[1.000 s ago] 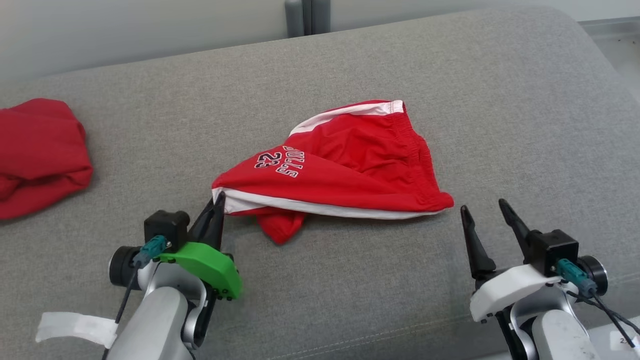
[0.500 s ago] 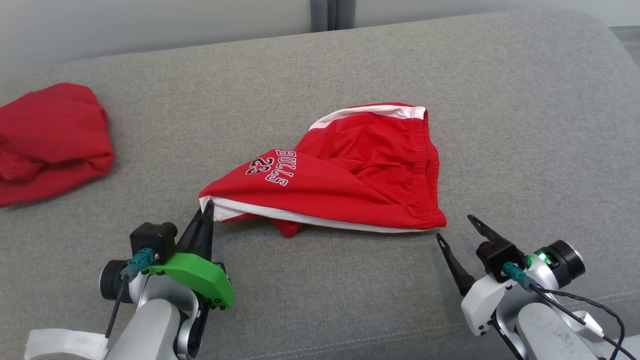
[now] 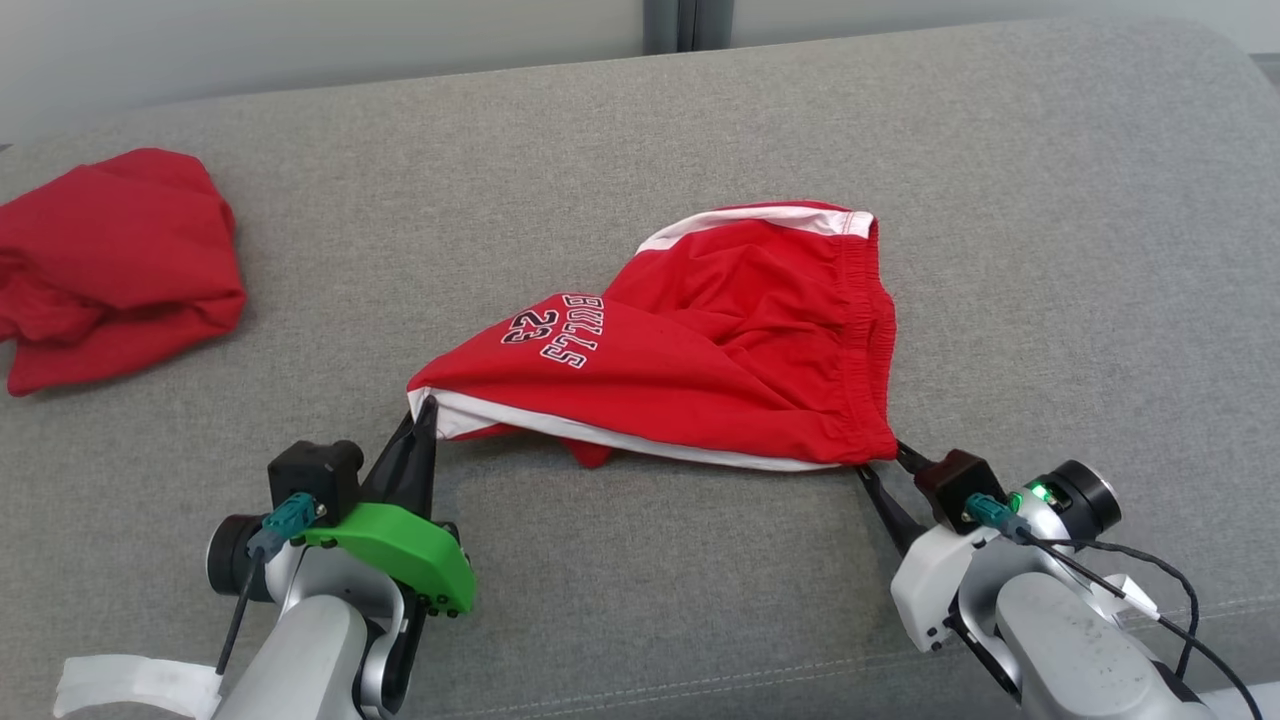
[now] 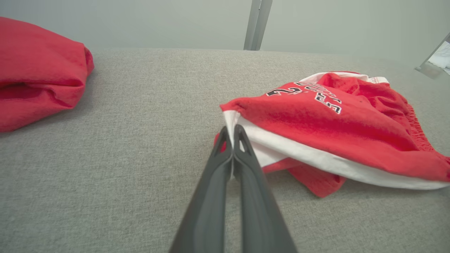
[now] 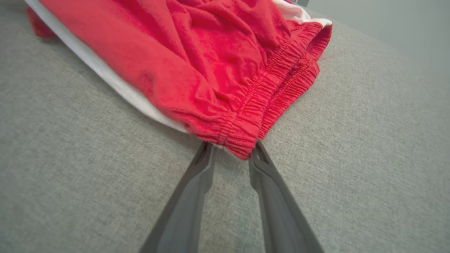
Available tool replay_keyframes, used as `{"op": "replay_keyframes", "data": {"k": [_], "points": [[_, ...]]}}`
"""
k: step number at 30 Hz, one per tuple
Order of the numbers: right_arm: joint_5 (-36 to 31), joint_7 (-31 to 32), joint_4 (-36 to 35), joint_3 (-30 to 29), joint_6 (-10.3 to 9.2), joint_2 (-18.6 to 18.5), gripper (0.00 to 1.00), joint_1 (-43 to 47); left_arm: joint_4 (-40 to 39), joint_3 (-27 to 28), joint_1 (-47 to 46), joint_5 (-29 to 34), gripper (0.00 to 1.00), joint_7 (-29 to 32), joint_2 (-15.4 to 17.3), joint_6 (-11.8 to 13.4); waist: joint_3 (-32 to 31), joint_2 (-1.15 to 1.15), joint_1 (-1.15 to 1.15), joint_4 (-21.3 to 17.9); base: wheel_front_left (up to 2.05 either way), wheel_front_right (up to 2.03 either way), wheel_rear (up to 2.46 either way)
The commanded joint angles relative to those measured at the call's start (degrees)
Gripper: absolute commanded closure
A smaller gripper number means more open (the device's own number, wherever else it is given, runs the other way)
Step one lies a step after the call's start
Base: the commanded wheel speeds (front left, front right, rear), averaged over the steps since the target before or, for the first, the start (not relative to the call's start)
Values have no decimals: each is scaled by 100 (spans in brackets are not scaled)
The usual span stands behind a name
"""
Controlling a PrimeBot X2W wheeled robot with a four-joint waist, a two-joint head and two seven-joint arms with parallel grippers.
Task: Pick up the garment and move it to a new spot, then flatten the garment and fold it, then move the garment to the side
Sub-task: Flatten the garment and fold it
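On the grey sofa (image 3: 640, 140), left gripper (image 3: 427, 405) pinches the garment's (image 3: 720, 350) hem (image 3: 455, 412) — right gripper (image 3: 885, 465) straddles its waistband (image 3: 870, 340), grip unclear.

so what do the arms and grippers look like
Both arms are pale silver-grey, each gripper having two long dark fingers, a black camera block and a teal plug with a black cable. The left gripper sits on a green bracket, the right gripper on a white bracket beside a green light. The left forearm carries white tape.
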Motion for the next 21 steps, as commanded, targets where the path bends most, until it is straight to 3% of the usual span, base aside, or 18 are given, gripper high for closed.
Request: {"op": "replay_keyframes", "data": {"k": [1,5,6,13,21], "points": [[83,-53,86,58,-6,-14,57,-103,-14,12,-3,-9,100,5,42,34,17,0,0,10,0,0,0],[223,-101,269,222,-6,-18,83,-252,-43,18,5,-32,100,4,82,51,34,0,0,6,0,0,0],[268,-110,300,268,-6,-20,100,-289,-50,25,10,-45,100,-1,90,52,35,0,0,0,0,0,0],[921,-131,119,581,-6,-88,100,-487,-196,168,27,-219,100,-99,142,12,4,0,0,-66,0,0,0],[2300,139,-925,1126,-6,-597,100,-886,-707,365,-103,-647,100,123,238,-263,-203,0,0,-181,0,0,0]]}}
